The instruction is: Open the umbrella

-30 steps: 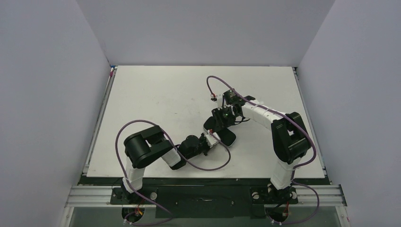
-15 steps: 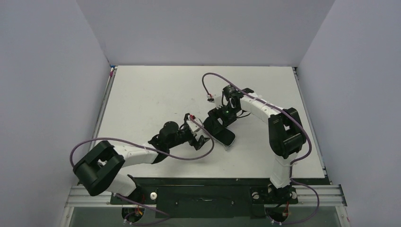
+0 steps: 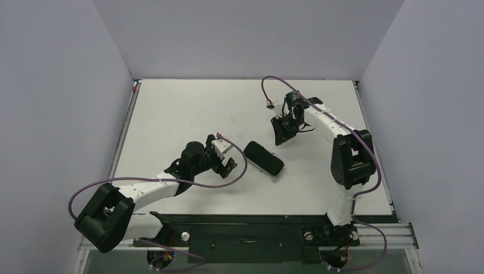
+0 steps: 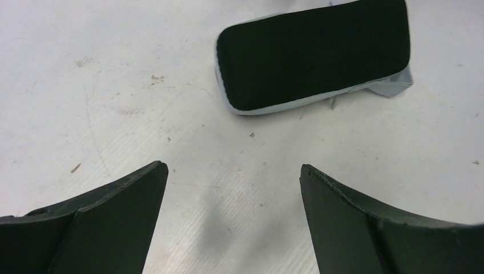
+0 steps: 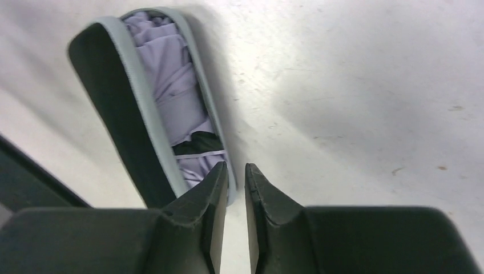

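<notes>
Both arms have backed off the case (image 3: 263, 158), leaving it alone near the middle of the counter (image 3: 182, 108). The left gripper (image 4: 234, 168) sits near it on the left-edge side, fingers spread wide and empty. The right gripper (image 5: 235, 165), toward the far edge, has fingers nearly clenched on nothing. The case gapes open with the umbrella (image 5: 171, 85) folded inside, so opening it looks barely begun.

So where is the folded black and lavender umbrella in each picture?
Top view: the folded black-and-lavender fabric umbrella lies near the middle.
Left wrist: umbrella upper right.
Right wrist: umbrella upper left, lavender folds showing.
Shared landmark: its pale grey edging.
</notes>
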